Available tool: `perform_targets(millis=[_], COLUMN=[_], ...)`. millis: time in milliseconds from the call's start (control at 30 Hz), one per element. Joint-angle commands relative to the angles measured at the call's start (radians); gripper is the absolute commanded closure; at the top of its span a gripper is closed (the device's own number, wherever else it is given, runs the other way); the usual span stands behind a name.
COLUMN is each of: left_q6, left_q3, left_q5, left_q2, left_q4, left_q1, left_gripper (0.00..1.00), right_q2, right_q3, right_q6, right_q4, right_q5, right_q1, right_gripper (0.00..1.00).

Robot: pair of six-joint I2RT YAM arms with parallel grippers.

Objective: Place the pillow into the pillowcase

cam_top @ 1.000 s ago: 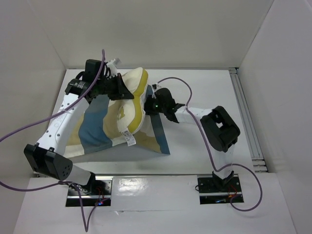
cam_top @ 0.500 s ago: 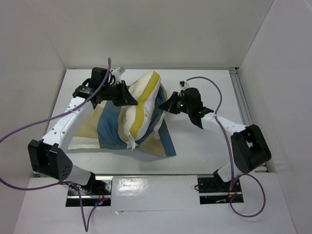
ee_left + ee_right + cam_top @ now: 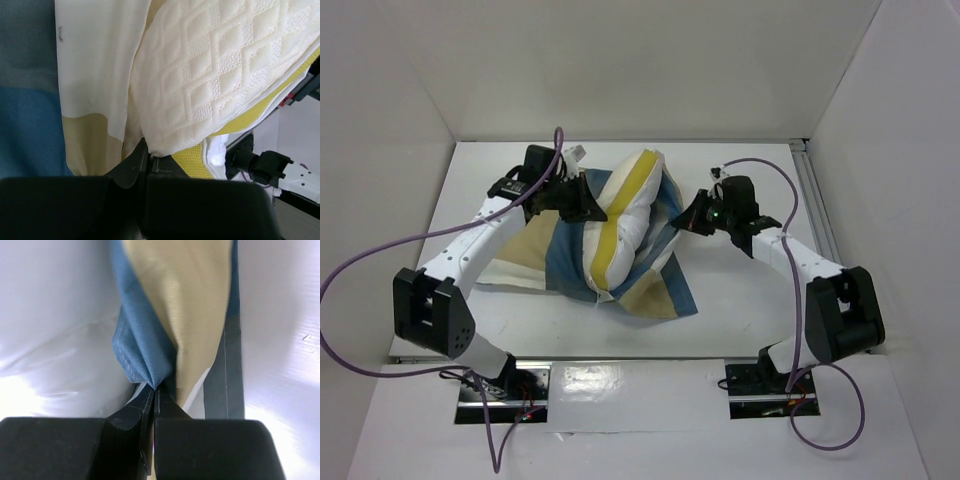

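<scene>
Okay, pillow (image 3: 632,212) stands on its long edge on the bench (image 3: 750,300), yellow piping band facing up. It looks only partly in. The lower part sits down among the checked folds of the pillowcase (image 3: 560,265), while the top and far end are bare. The pillowcase is bunched under the pillow and up both its sides. Most of it lies flat to the pillow's left, and one flap spreads out past the pillow's near end.

Left gripper (image 3: 148,156) is at the pillow's left side, toward its far end. Its jaws are together on a pinch of the pillow's quilted cover. A fold of pillowcase lining lies right against the fingertips, so I can't rule out that it nips that too. Right gripper (image 3: 154,388) is at the pillow's right side, jaws clamped tight on a gathered fold of the blue hem, with fabric fanning out from the pinch.

My read on why it's held this way: the left pinch holds the pillow itself while the right one holds the hem open. That lets the case be dragged over the pillow instead of shoving a soft pillow in. The pillow on edge probably rubs the bench less.

The stage is mid-insertion by my guess. The next move likely needs the right gripper to pull the hem toward the pillow's far end while the left holds the pillow. An uneven pull could twist the case or tip the pillow. The thin hem could also slip out of a pinch.
</scene>
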Motion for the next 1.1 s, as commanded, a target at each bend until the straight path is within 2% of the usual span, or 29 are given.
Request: perform_targets(millis=[0, 133, 233, 333, 467, 500, 567, 700, 800, 833, 867, 933, 967, 1067], left_q6=[0.022, 0.012, 0.012, 0.003, -0.007, -0.007, -0.007, -0.007, 0.002, 0.002, 0.002, 0.002, 0.002, 0.002], left_q3=[0.015, 0.024, 0.033, 0.044, 0.073, 0.073, 0.099, 0.118, 0.127, 0.127, 0.118, 0.118, 0.118, 0.118], left_q5=[-0.219, -0.271, -0.348, -0.348, -0.357, -0.357, -0.357, -0.347, -0.347, -0.347, -0.347, -0.336, -0.336, -0.336], left_q2=[0.076, 0.12, 0.172, 0.232, 0.254, 0.254, 0.254, 0.254, 0.254, 0.254, 0.254, 0.254, 0.254, 0.243], left_q4=[-0.048, -0.037, -0.037, -0.037, -0.026, -0.026, -0.026, -0.026, -0.026, -0.026, -0.026, -0.017, -0.017, -0.017], left_q1=[0.007, -0.025, -0.052, -0.062, -0.097, -0.097, -0.109, -0.129, -0.14, -0.14, -0.14, -0.14, -0.14, -0.14], left_gripper=[1.0, 1.0, 1.0, 1.0, 1.0, 1.0, 1.0, 1.0, 1.0, 1.0, 1.0, 1.0, 1.0, 1.0], right_q2=[-0.099, -0.155, -0.205, -0.227, -0.192, -0.176, -0.153, -0.173, -0.158, -0.123, -0.1, -0.036, -0.017, 0.041], right_q3=[0.05, 0.087, 0.114, 0.139, 0.148, 0.148, 0.148, 0.059, 0.088, 0.117, 0.131, 0.15, 0.15, 0.121], right_q6=[-0.038, -0.048, -0.048, -0.057, -0.071, -0.071, -0.084, -0.073, -0.085, -0.105, -0.116, -0.126, -0.127, -0.069], right_q4=[0.0, -0.074, -0.088, -0.117, -0.15, -0.166, -0.196, -0.121, -0.152, -0.169, -0.187, -0.2, -0.177, -0.106], right_q5=[-0.007, 0.075, 0.075, 0.065, 0.088, 0.113, 0.206, 0.207, 0.225, 0.26, 0.285, 0.32, 0.32, 0.29], right_q1=[-0.034, -0.025, -0.025, -0.025, -0.016, -0.016, -0.006, -0.006, 0.023, 0.04, 0.082, 0.13, 0.164, 0.188], right_gripper=[1.0, 1.0, 1.0, 1.0, 0.86, 0.87, 1.0, 1.0, 1.0, 0.76, 0.63, 0.45, 0.39, 0.39])
